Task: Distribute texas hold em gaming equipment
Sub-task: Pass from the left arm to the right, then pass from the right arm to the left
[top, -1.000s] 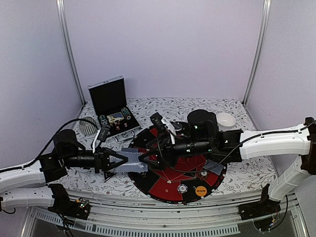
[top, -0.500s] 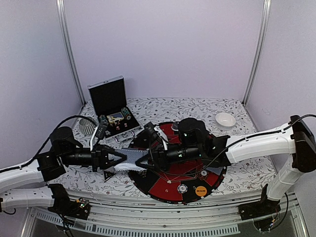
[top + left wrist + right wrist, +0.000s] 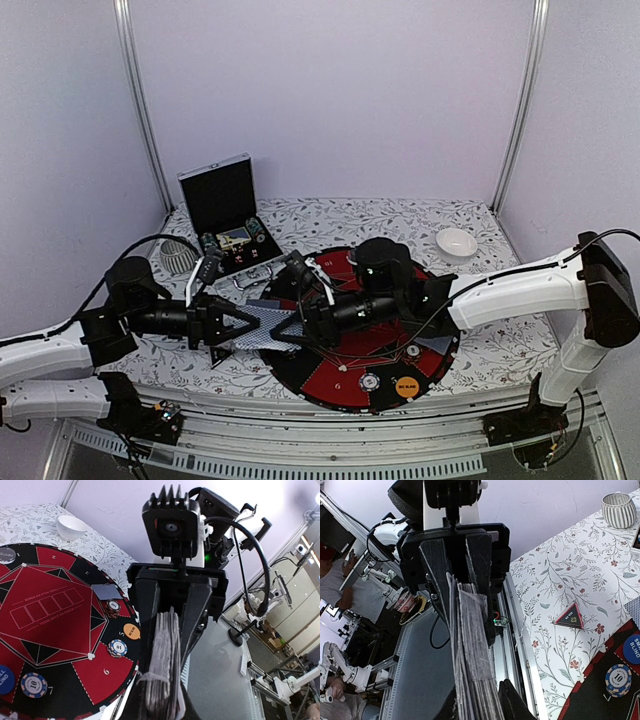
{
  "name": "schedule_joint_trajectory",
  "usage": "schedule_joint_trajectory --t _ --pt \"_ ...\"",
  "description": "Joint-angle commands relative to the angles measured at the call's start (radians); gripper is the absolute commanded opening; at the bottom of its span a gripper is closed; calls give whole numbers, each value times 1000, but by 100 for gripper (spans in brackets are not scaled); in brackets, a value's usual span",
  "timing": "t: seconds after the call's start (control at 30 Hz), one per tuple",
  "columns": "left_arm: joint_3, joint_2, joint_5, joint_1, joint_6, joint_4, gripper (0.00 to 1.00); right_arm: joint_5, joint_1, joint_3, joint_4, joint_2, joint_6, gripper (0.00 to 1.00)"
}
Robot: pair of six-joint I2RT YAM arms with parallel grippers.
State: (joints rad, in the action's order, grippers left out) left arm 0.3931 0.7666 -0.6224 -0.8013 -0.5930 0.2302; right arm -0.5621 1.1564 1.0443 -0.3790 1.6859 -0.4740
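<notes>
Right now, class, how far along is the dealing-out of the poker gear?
Done: chips, an orange button and two cards lie on the mat. In hand: the left gripper clamps the cards; the right gripper flanks their other end. Left: most cards undealt; more chips sit in the case.

Chips dot near mat; case stands far-left.

the big round red-and-black mat reads "texas hold'em poker", its rim numbered 5, 6, 7; a blue-and-white striped round chip shows 10; a blue round button says "blind".
</notes>
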Motion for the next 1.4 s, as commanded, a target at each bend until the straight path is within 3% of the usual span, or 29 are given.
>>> schedule_joint_trajectory --t 0.0,0.07,0.1,0.17,0.2,0.3,0.43,0.7,0.83,0.93,1.13,1.2,1.37 --pt "-1 8 -1 -2 -4 70 0 -25 14 40 -63 1 2 7" --pt "-2 8 3 -3 7 61 0 -13 13 31 -61 -13 0 3" --pt "2 5 11 -3 17 40 8 -6 12 24 -56 -24 -2 3" --pt "15 -12 45 -3 55 -27 46 11 4 13 -10 -45 -13 2" --pt "26 -26 65 -4 83 -61 58 29 -2 10 33 -58 -18 2" --pt "75 -77 148 -26 238 -193 75 81 -13 2 166 -99 -27 2" --pt "194 -100 387 -144 522 -349 98 105 -24 3 318 -145 -72 2" --pt "356 139 1008 -647 1123 -549 98 129 -26 87 501 -190 -75 2" --pt "333 239 1218 -716 1294 -454 98 114 -25 119 522 -175 -64 2" --pt "316 233 1232 -703 1359 -332 98 99 -25 127 523 -164 -56 2" --pt "326 222 1208 -663 1308 -304 98 73 -26 141 535 -152 -46 2" --pt "333 227 1149 -626 1271 -326 98 70 -25 144 536 -151 -45 3" --pt "418 265 853 -470 1140 -501 98 67 -20 157 535 -142 -39 2"
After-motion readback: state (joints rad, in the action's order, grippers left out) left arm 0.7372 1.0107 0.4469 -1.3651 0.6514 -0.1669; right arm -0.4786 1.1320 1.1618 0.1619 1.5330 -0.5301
